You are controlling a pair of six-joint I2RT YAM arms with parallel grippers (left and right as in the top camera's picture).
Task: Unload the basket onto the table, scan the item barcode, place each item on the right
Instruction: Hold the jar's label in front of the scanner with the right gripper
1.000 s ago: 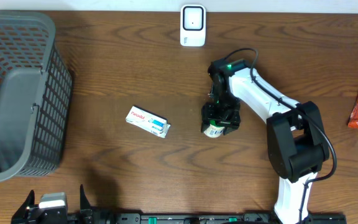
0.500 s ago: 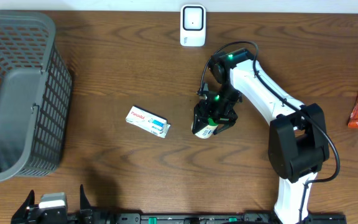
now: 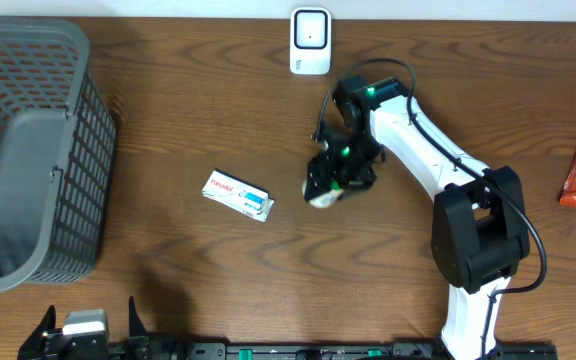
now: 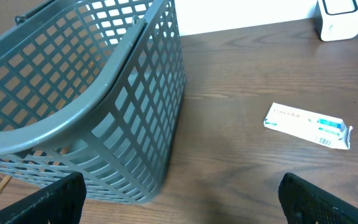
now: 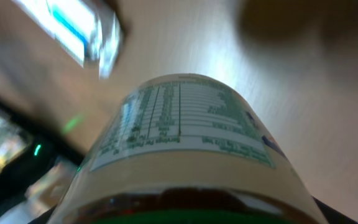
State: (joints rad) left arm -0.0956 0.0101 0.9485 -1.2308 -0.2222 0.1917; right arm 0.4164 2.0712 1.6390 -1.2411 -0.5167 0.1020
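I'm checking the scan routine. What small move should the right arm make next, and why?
Probably carry the bottle toward the white scanner, turning its label to face it. The right gripper holds it well short of the scanner, and the wrist view shows only a printed table, no barcode.

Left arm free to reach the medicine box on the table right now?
Probably yes. The left gripper is open and empty, and the box lies flat on bare table ahead to its right, nothing between. The basket stands off to the left; the right gripper holds its bottle beyond the box.
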